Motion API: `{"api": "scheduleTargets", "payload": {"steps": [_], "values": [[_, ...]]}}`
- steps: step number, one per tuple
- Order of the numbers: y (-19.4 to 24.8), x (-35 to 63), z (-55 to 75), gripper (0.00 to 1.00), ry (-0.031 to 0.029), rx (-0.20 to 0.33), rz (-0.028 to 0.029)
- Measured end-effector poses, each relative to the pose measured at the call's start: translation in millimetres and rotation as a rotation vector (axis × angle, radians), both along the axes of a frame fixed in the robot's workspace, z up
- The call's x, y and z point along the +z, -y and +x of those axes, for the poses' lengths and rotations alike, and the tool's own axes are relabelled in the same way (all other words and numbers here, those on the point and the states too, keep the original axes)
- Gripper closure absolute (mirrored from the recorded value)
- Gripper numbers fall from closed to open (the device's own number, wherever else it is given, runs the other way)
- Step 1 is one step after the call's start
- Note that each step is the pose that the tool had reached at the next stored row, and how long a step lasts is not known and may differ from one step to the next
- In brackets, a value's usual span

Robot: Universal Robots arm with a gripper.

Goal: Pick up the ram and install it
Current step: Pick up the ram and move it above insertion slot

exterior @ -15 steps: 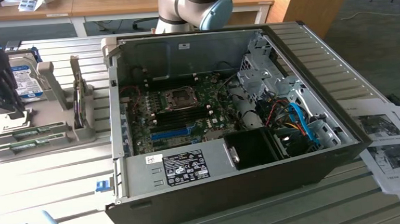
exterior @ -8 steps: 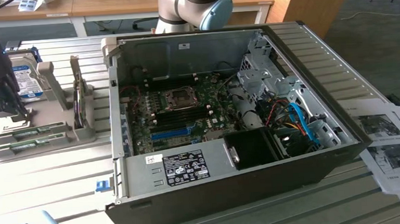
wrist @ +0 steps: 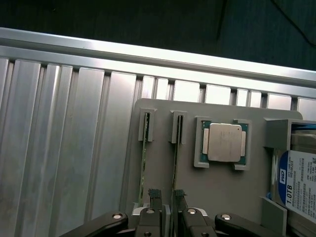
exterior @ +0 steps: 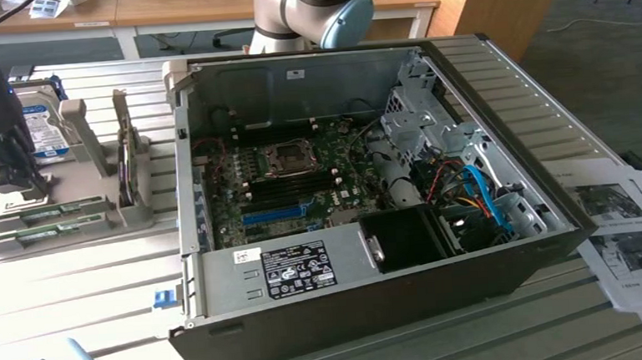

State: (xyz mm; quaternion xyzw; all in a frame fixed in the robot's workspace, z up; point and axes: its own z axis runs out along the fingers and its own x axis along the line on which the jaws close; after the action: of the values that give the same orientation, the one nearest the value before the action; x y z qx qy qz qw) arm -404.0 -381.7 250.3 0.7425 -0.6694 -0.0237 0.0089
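Wrist view: the pincer hangs over a grey holder plate that lies on the ribbed aluminium table; its two dark fingertips stand spread, nothing pinched between them. Two green sticks stand on edge in narrow slots of the plate, side by side; the ram, the one nearer the processor chip, runs along the plate to the pincer's tips, and whether a tip touches it I cannot tell; the other ram stick lies just beside it, on the side away from the chip. A hard drive with a blue-and-white label sits past the chip at the plate's edge. Exterior view: the arm holds the pincer above the holder at the exterior view's left, well apart from the open computer case in the middle of the table; the motherboard inside lies bare, with its long blue slot showing; printed sheets lie at the exterior view's right.
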Motion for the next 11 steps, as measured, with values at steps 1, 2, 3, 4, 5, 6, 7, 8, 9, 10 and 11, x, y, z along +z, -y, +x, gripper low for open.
{"api": "scheduleTargets", "payload": {"steps": [1, 2, 3, 4, 5, 6, 7, 8, 9, 10, 11], "values": [[0.0, -0.1, 0.0, 0.77, -0.0001, 0.0, -0.0001], [0.0, -0.1, 0.0, 0.77, -0.0001, 0.0, -0.0001], [0.0, -0.1, 0.0, 0.77, -0.0002, 0.0, -0.0001], [0.0, -0.1, 0.0, 0.77, -0.0002, 0.0, -0.0001], [0.0, -0.1, 0.0, 0.77, -0.0001, 0.0, -0.0001], [0.0, -0.1, 0.0, 0.77, -0.0001, 0.0, 0.0], [-0.1, -0.3, 0.2, 0.77, 0.0002, 0.0, 0.0001], [-0.1, -0.3, 0.7, 0.77, 0.0004, 0.0, 0.0002], [0.0, -0.2, 1.3, 0.77, 0.0002, 0.0, 0.0], [0.0, -0.1, 2.1, 0.77, 0.0, 0.0, -0.0001], [0.0, -0.2, 2.9, 0.77, 0.0001, 0.0, 0.0]]}}
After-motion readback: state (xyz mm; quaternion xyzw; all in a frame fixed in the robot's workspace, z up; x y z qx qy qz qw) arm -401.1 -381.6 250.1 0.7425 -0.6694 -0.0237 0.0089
